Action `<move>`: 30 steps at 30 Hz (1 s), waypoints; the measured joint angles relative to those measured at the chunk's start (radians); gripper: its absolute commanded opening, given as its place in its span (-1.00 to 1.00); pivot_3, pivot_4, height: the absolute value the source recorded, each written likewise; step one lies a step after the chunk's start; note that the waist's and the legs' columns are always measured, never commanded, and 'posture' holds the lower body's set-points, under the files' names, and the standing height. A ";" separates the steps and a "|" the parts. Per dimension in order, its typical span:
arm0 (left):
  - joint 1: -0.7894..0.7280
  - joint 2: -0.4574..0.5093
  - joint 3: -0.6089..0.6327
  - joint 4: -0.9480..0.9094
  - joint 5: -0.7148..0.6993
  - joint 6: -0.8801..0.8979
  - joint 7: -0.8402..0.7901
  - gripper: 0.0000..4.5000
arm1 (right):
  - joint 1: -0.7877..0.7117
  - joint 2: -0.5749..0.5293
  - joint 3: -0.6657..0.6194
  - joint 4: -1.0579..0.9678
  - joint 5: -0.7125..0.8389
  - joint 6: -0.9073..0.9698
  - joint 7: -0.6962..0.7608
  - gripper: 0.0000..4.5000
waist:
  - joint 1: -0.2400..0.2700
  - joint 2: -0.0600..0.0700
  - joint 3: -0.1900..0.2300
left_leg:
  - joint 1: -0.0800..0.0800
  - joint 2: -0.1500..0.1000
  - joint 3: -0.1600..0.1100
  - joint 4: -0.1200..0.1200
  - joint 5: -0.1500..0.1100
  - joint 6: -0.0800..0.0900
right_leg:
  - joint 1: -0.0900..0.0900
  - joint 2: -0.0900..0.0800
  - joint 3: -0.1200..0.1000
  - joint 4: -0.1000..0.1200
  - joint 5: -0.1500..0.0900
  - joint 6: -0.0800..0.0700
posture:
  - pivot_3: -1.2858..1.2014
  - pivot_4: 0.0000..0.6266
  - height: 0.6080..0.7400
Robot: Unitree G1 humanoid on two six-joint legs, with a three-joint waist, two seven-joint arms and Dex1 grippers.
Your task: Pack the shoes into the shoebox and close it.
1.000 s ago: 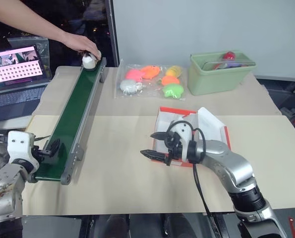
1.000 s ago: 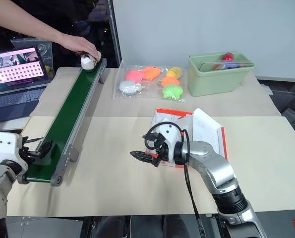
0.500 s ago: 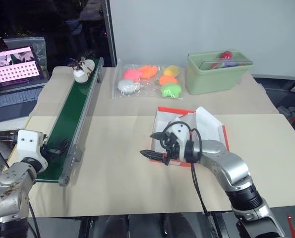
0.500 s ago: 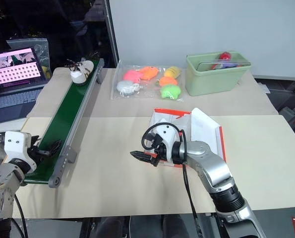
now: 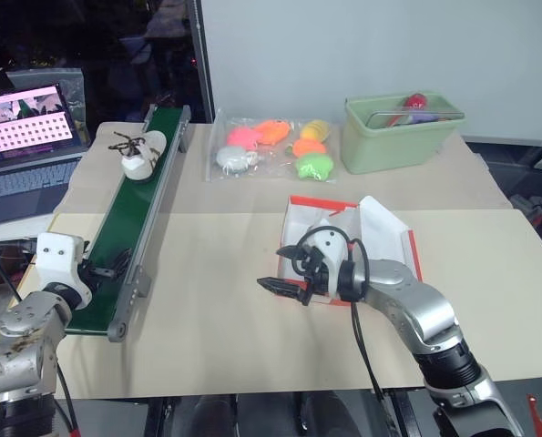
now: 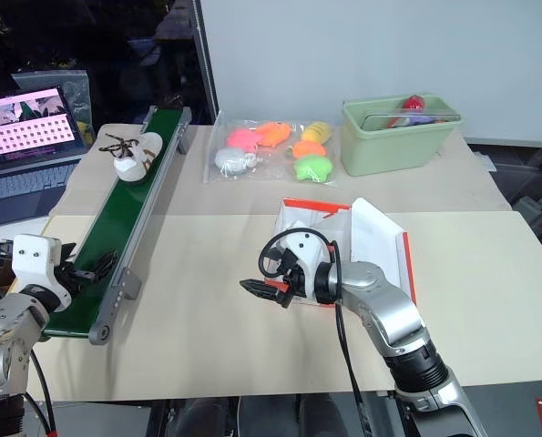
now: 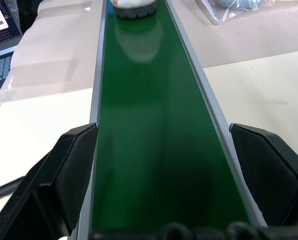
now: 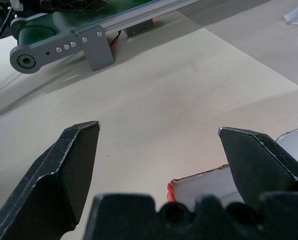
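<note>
Both grippers are shown spread wide and empty: the left gripper (image 5: 102, 269) is held over the near end of the green conveyor belt (image 5: 129, 232), and the right gripper (image 5: 284, 269) is poised over the table (image 5: 207, 319) just beside the shoebox (image 5: 407, 244). One shoe (image 5: 141, 155) is seen lying on the belt's far half, well apart from the left gripper. The shoebox is seen open, lid raised; whether a shoe already lies inside cannot be told. Packing is judged barely begun: this shoe is yet to be grasped and boxed, and the lid is yet to be closed.
</note>
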 measured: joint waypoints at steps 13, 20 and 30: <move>-0.010 -0.001 -0.014 0.000 0.000 0.001 0.006 1.00 | 0.004 0.000 0.001 0.000 -0.005 0.000 -0.001 0.98 | 0.000 0.000 0.000 | 0.000 0.000 0.000 0.000 0.000 0.000 | 0.000 0.000 0.000 0.000 0.000 0.000 | 0.03 -0.52 0.83; -0.028 -0.006 -0.024 0.006 0.003 0.005 0.016 1.00 | 0.004 -0.003 0.000 0.000 -0.005 0.000 -0.002 0.98 | 0.000 0.000 0.000 | 0.000 0.000 0.000 0.000 0.000 0.000 | 0.000 0.000 0.000 0.000 0.000 0.000 | 0.03 -0.52 0.83; -0.058 -0.038 -0.068 0.016 0.006 0.050 0.048 0.30 | 0.004 -0.003 0.000 -0.004 -0.005 0.000 -0.013 1.00 | 0.015 0.000 0.000 | 0.000 -0.001 -0.001 0.000 0.000 0.000 | 0.001 0.000 0.000 0.000 0.000 0.000 | 0.03 -0.52 0.83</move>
